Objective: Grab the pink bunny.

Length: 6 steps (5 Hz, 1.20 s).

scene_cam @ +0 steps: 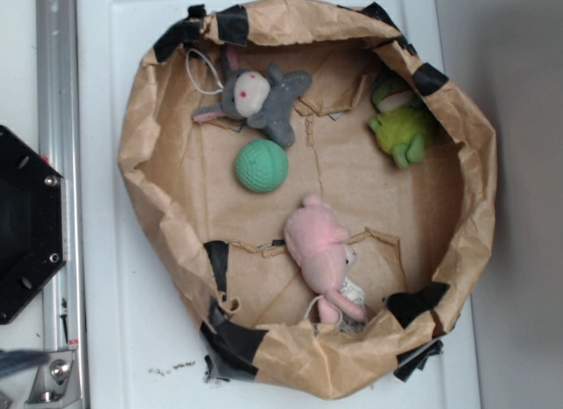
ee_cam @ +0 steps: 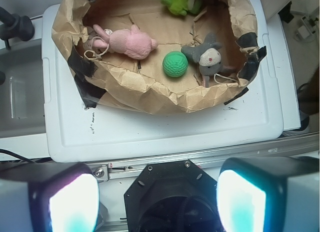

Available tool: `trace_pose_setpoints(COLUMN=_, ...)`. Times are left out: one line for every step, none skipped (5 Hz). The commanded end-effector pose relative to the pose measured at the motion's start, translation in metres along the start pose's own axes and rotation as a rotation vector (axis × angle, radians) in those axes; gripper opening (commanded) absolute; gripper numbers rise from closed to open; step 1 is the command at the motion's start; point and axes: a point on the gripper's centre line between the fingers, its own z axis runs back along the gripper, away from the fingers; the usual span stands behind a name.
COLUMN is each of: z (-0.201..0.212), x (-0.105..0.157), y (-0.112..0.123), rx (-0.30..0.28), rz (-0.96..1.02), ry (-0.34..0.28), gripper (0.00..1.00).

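Exterior view looks straight down on the bench (scene_cam: 114, 251) from close overhead. Wrist view looks down obliquely from beyond one bench edge. Both cover the paper basket (scene_cam: 167, 242).

The pink bunny (scene_cam: 318, 251) lies below the green ball (scene_cam: 261, 166) inside the paper nest (scene_cam: 149, 154).

pink bunny (scene_cam: 318, 247): soft matt plush, white fabric tag at 5 o'clock | green ball (scene_cam: 261, 166): dimpled, matt | paper wall (scene_cam: 158, 110): crumpled brown paper, black tape patches | tray (ee_cam: 150, 137): smooth white plastic | rail (scene_cam: 54, 83): brushed metal
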Motion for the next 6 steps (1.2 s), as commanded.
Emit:
trace_pose_setpoints(z=0.000, x=0.000, y=0.000, rx=0.000, rz=0.000, ry=0.000, gripper=1.00)
trace_pose_setpoints(z=-0.054, x=0.046, y=0.026, rx=-0.157, rz=-0.242, ry=-0.041, gripper=1.00)
trace_pose_setpoints(z=-0.085, x=0.096, y=0.025, rx=-0.204, rz=-0.434, ry=-0.010, gripper=1.00)
trace_pose_setpoints(z=-0.118, x=0.132, y=0.020, rx=-0.231, rz=-0.515, ry=0.004, gripper=1.00)
trace_pose_setpoints(z=-0.173, x=0.143, y=-0.009, rx=-0.235, rz=-0.684, ry=0.093, gripper=1.00)
trace_pose_setpoints(z=-0.214, x=0.106, y=-0.040, rx=-0.339, rz=-0.898, ry=0.228, gripper=1.00)
